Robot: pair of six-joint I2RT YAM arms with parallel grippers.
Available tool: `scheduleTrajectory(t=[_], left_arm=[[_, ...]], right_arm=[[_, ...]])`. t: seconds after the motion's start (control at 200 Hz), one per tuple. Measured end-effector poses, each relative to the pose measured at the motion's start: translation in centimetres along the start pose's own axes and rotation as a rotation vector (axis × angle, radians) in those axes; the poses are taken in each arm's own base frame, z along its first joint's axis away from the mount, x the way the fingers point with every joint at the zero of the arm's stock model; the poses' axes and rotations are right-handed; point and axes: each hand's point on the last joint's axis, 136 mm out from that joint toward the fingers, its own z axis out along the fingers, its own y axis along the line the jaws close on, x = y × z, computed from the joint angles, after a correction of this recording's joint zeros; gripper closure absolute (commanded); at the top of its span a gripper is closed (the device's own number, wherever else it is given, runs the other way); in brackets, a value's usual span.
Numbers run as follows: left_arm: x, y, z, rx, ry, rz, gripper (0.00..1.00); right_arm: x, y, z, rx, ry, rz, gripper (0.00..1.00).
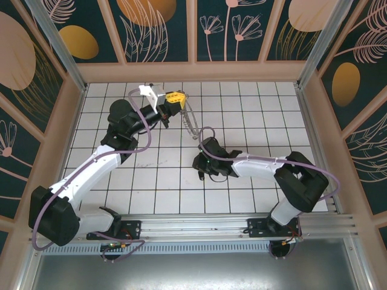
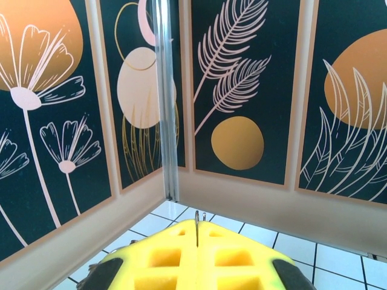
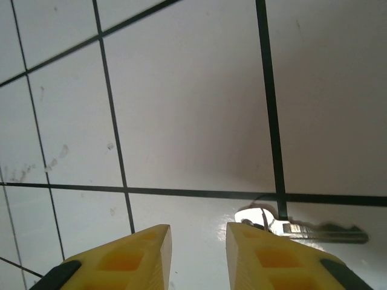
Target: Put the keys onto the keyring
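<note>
While your left tool gripped the keyring, your part-open right tool sat beside the key and could have knocked it away.

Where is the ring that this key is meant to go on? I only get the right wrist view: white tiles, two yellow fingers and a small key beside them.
Observer: In the top view the keyring is a thin chain loop dangling from the left gripper, out toward the middle of the table.
Operator: Does that gripper really have hold of it?
Observer: Yes. In the left wrist view its yellow fingers are pressed together, with a sliver of the keyring poking up between them.
Operator: Is the ring anywhere near my side?
Observer: Fairly near. In the top view the loop's lower end hangs just beyond the right gripper, which is down close to the table.
</note>
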Motion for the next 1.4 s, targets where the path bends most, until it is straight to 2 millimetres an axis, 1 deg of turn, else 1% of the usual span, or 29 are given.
scheduleTrajectory(t=[0.135, 0.345, 0.435, 0.555, 0.731, 1.246, 1.401], left_arm=[[-0.2, -0.1, -0.1, 0.001, -0.004, 0.002, 1.0], [-0.3, -0.2, -0.1, 0.004, -0.005, 0.003, 1.0], [0.1, -0.2, -0.2, 0.005, -0.004, 0.002, 1.0], [0.9, -0.2, -0.3, 0.003, 0.012, -0.013, 1.0], [0.9, -0.2, -0.3, 0.006, 0.01, -0.018, 1.0], [0.8, -0.5, -0.3, 0.023, 0.007, -0.03, 1.0], [0.4, -0.7, -0.3, 0.032, -0.007, -0.02, 1.0]], right_arm=[[0.2, -0.6, -0.1, 0.04, -0.019, 0.008, 0.7], [-0.2, -1.4, -1.1, 0.06, -0.065, 0.044, 0.7], [-0.2, -1.8, -1.2, 0.071, -0.073, 0.057, 0.7], [-0.2, -1.8, -1.2, 0.072, -0.074, 0.062, 0.71], [-0.2, -1.8, -1.2, 0.071, -0.074, 0.063, 0.72], [0.2, -2.3, 0.5, 0.083, -0.054, 0.063, 0.76], [0.4, -2.3, 0.7, 0.083, -0.046, 0.063, 0.78]])
